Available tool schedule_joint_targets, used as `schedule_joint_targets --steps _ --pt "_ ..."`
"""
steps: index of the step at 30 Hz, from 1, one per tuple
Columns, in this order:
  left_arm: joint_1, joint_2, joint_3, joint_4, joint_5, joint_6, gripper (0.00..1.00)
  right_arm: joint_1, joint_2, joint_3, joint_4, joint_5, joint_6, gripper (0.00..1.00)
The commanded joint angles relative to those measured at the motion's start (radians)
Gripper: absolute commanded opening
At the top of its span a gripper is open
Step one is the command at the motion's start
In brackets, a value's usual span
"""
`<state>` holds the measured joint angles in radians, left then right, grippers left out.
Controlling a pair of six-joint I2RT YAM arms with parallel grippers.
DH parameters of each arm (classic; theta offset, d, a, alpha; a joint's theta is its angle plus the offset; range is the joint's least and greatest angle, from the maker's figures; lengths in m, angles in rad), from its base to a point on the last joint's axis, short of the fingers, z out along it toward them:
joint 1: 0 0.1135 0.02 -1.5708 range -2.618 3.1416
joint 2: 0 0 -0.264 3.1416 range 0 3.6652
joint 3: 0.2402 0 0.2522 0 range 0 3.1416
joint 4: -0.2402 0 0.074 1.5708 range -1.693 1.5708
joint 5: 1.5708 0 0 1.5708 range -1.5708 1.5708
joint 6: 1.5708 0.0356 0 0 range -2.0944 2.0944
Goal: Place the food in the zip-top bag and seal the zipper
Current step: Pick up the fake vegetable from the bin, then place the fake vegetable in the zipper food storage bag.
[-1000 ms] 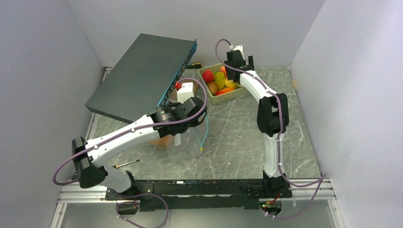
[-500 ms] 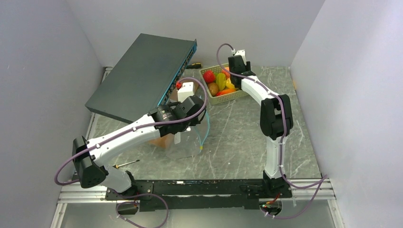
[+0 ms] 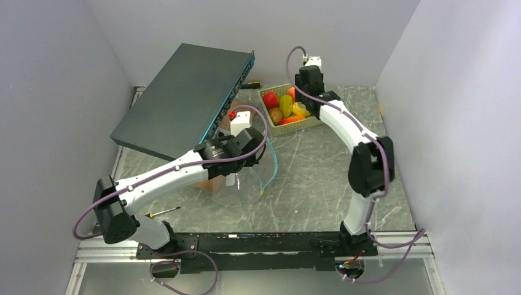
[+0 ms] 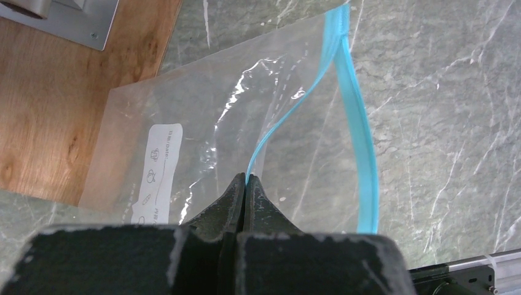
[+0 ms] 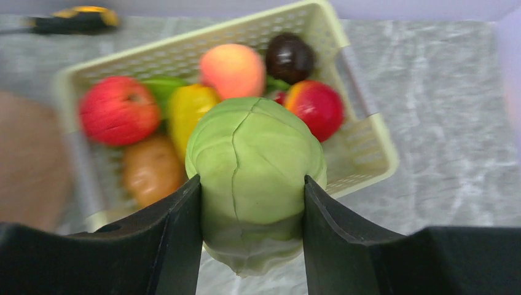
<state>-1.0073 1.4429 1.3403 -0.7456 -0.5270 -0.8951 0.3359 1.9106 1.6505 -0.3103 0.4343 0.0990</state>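
right gripper (image 5: 252,184) is reaching way out by the basket (image 5: 362,141), squeezing a green cabbage (image 5: 255,144); left gripper (image 4: 246,183) is pinching the bag (image 4: 184,123) by its zipper (image 4: 357,123)

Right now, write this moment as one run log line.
left end effector: shut on zipper | right end effector: shut on green cabbage | zip-top bag: mouth open

Work surface: a table (image 3: 319,178) topped in grey-green, marble-patterned sheet with pale veins. Enclosure: plain matt white back wall (image 3: 264,31), left wall (image 3: 49,92) and right wall (image 3: 454,92). An aluminium rail (image 3: 104,251) runs along the near edge. Lighting is even and diffuse; shadows are soft.
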Motion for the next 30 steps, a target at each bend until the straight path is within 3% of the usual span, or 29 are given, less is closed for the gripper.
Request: schedule_joint_targets --steps 1,2,5,13,20,30 --pt "0.011 -0.052 -0.043 0.052 0.01 0.0 0.0 0.018 -0.222 -0.123 0.115 -0.272 0.246 0.1" --pt "0.014 -0.054 -0.049 0.057 0.016 -0.002 0.0 0.018 -0.25 -0.161 0.152 -0.37 0.293 0.07" --pt "0.015 -0.064 -0.071 0.071 0.02 -0.003 0.0 0.045 -0.325 -0.246 0.206 -0.473 0.402 0.02" --pt "0.036 -0.116 -0.122 0.095 0.018 -0.003 0.0 0.183 -0.541 -0.379 0.113 -0.487 0.388 0.0" --pt "0.056 -0.165 -0.189 0.171 0.048 -0.004 0.0 0.181 -0.845 -0.689 0.286 -0.65 0.501 0.0" --pt "0.068 -0.162 -0.182 0.187 0.077 0.003 0.0 0.225 -0.933 -0.81 0.425 -0.901 0.584 0.0"
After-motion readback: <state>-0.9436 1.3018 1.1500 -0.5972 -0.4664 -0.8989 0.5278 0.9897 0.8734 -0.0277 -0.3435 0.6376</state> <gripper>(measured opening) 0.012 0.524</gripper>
